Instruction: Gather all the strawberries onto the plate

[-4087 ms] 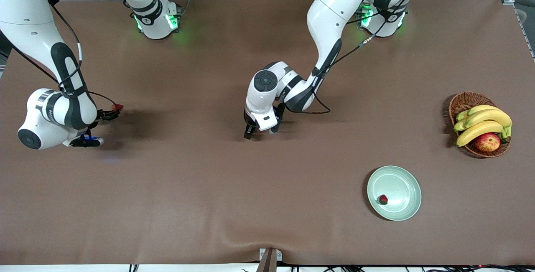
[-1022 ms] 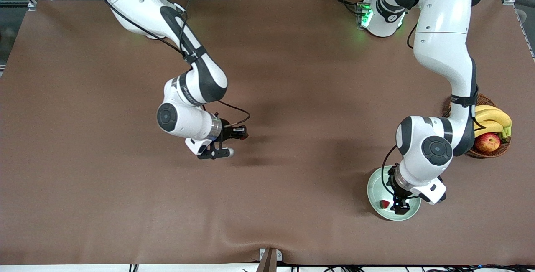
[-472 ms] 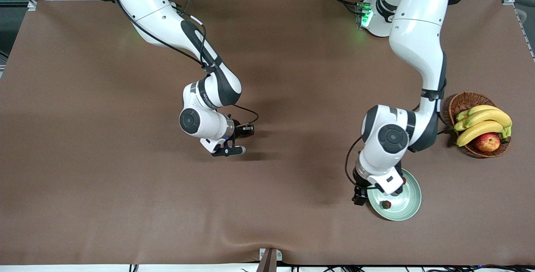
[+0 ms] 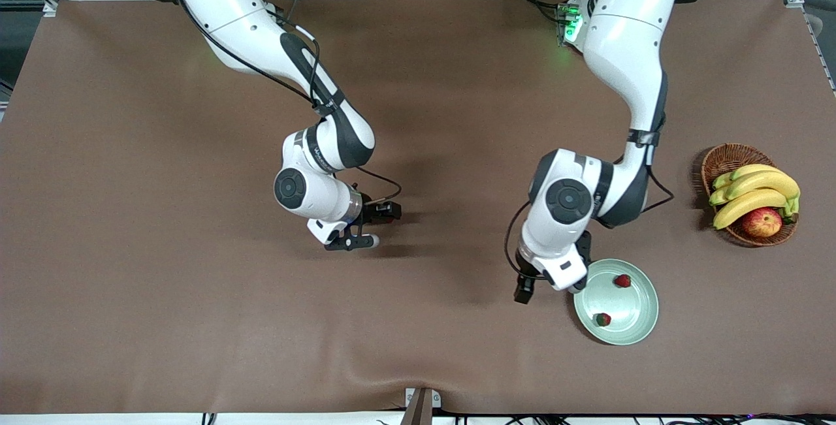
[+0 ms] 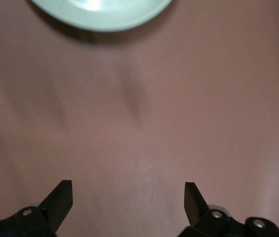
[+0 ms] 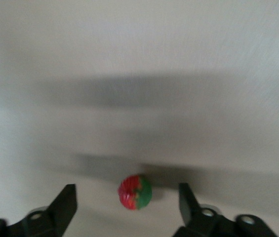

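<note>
Between the spread fingers of the right tool (image 6: pixel 127 207), a loose strawberry (image 6: pixel 135 192); left tool (image 5: pixel 128 200) open.

two small red strawberries (image 4: pixel 622 281) in round pale-green plate (image 4: pixel 643 320) | plate nearer camera than brown wicker basket (image 4: pixel 725 158) | third strawberry (image 6: pixel 135 192) between right tool's fingers

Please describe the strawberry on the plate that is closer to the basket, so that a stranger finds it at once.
At the left arm's end of the table stands a basket of bananas; the green plate lies nearer to the camera than it. Of two berries on it, the farther strawberry is meant, not the nearer strawberry.
</note>
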Robot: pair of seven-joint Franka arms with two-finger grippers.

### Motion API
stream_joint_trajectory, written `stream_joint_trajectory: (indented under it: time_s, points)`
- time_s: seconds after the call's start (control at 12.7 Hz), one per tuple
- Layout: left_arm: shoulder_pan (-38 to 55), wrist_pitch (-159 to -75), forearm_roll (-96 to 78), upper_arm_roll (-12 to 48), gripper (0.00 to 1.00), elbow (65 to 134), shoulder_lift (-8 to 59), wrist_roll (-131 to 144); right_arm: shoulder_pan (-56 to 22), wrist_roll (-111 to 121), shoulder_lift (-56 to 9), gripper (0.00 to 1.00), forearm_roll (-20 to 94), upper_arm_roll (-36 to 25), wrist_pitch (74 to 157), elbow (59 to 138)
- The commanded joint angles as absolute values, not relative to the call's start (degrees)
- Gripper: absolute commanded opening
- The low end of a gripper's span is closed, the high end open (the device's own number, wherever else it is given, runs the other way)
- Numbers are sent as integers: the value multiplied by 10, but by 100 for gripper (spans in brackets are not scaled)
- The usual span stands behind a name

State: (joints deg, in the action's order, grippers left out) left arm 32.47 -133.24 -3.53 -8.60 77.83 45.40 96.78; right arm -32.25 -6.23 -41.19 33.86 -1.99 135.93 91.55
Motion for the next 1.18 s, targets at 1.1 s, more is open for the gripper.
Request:
stream_joint_trajectory:
  time_s: [1.1]
  points:
    - [479, -1417, -34, -18, 100, 729, 526, 1242, -58, -47, -57, 100, 50, -69, 824, 812]
